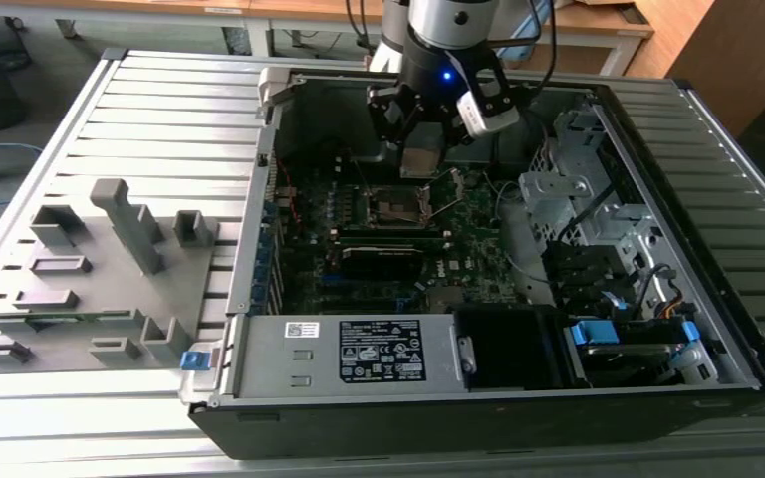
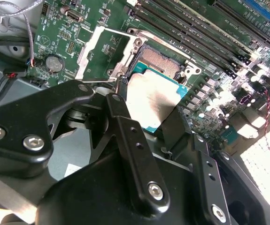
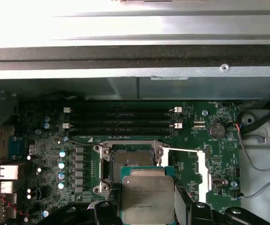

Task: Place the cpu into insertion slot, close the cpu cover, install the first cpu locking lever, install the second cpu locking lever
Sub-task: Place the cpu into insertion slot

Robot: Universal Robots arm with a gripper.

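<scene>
My gripper [image 1: 418, 157] hangs inside the open computer case, shut on the cpu [image 1: 418, 164], a flat silver-grey square chip. In both wrist views the cpu [image 2: 156, 98] [image 3: 148, 197] sits between the black fingers [image 2: 120, 101], held a little above and to one side of the insertion slot [image 2: 162, 63] [image 3: 130, 161], partly overlapping its edge. The insertion slot [image 1: 396, 204] is a square black socket with a metal rim and nothing in it. The cpu cover [image 2: 95, 44] [image 3: 201, 166], a thin silvery frame, is swung open beside the socket.
Long black memory slots [image 3: 120, 119] run beside the socket. The white-labelled power supply box [image 1: 356, 351] sits at the case's near side and a metal drive cage [image 1: 576, 194] at the exterior view's right. A grey fixture rack [image 1: 104, 269] stands at the exterior view's left.
</scene>
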